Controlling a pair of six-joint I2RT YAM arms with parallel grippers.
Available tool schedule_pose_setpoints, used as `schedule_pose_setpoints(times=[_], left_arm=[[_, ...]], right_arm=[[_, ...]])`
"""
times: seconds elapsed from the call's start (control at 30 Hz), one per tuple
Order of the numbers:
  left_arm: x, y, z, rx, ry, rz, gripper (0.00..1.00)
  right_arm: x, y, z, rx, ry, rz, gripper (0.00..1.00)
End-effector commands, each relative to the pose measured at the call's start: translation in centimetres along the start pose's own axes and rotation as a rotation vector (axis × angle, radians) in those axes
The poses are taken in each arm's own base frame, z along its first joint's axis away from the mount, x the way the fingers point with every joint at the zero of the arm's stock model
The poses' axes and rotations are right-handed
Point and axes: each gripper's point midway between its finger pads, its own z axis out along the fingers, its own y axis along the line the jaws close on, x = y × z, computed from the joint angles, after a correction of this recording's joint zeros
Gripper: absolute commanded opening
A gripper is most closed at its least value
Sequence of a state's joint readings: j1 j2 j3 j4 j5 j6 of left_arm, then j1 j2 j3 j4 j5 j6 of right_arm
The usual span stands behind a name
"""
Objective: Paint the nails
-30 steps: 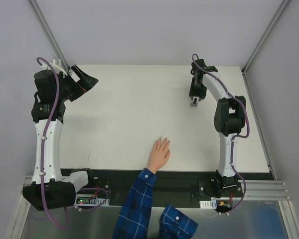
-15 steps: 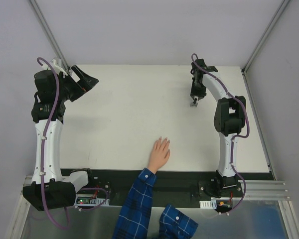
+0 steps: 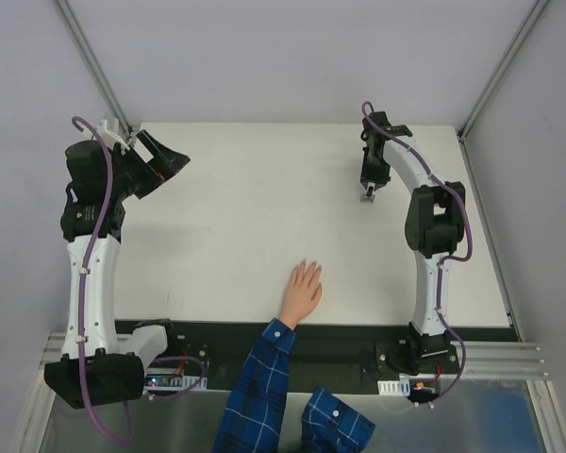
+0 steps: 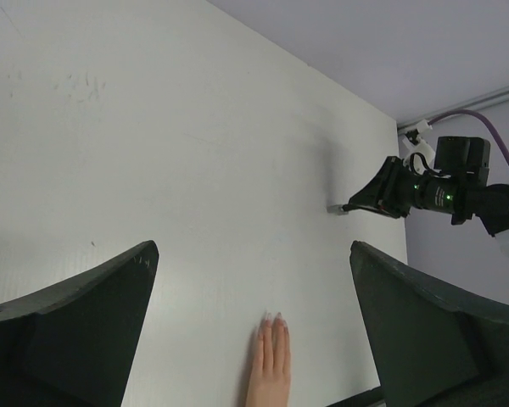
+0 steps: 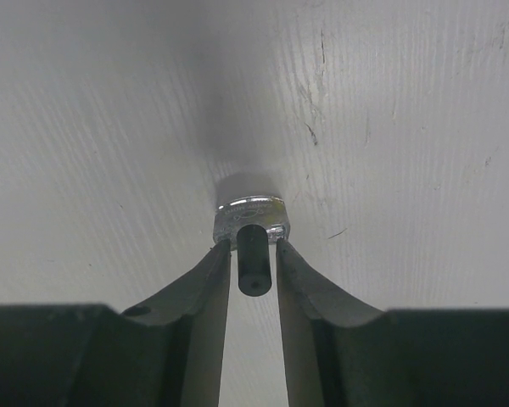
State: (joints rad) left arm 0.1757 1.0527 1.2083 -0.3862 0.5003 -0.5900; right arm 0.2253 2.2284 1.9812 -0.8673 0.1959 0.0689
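Note:
A light-skinned hand [image 3: 302, 293] in a blue plaid sleeve lies flat near the table's front edge. Its pale nails [image 3: 307, 267] point away from the arms and also show in the left wrist view as nails [image 4: 273, 320]. At the far right, my right gripper [image 3: 368, 194] points down at a small bottle [image 5: 249, 210] with a silvery body. Its fingers [image 5: 205, 280] are closing around the bottle's black cap [image 5: 253, 263]. My left gripper [image 3: 174, 156] hangs wide open above the table's far left corner with nothing between its fingers, and looks across at the hand [image 4: 270, 369].
The white table [image 3: 236, 208] carries only the hand and the bottle [image 4: 335, 208]. Grey walls and slanted frame posts [image 3: 94, 66] close in the back corners. The blue sleeve [image 3: 264, 377] crosses the black base rail between the two arm bases.
The right gripper's fingers have narrowed around the bottle's cap. The left gripper has shifted slightly toward the front. The hand has not moved.

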Motion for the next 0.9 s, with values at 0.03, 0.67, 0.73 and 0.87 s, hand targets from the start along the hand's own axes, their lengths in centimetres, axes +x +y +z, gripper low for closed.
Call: schedule_pose_setpoints(times=[0.03,0.67,0.73,0.87], left_arm=[[0.6,-1.5,-1.0,0.061,-0.001,0.005,0.95],[2.4,-2.8,-1.7,0.116,0.065,0.038,0.92],[3.2,-3.1,-1.2,0.136,0.106,0.019,0.85],[5.3,-4.9,0.5,0.212,0.191,0.077,0.8]], right_arm=[[-0.4,0.7,-0.3,-0.032,-0.009,-0.009,0.27],[-0.4,1.0,-3.4,-0.056,-0.009,-0.131,0.01],[0.1,1.2,-6.4,-0.12,-0.025,-0.209,0.01],[3.8,3.0,-10.2,-0.333,0.028,-0.256,0.01]])
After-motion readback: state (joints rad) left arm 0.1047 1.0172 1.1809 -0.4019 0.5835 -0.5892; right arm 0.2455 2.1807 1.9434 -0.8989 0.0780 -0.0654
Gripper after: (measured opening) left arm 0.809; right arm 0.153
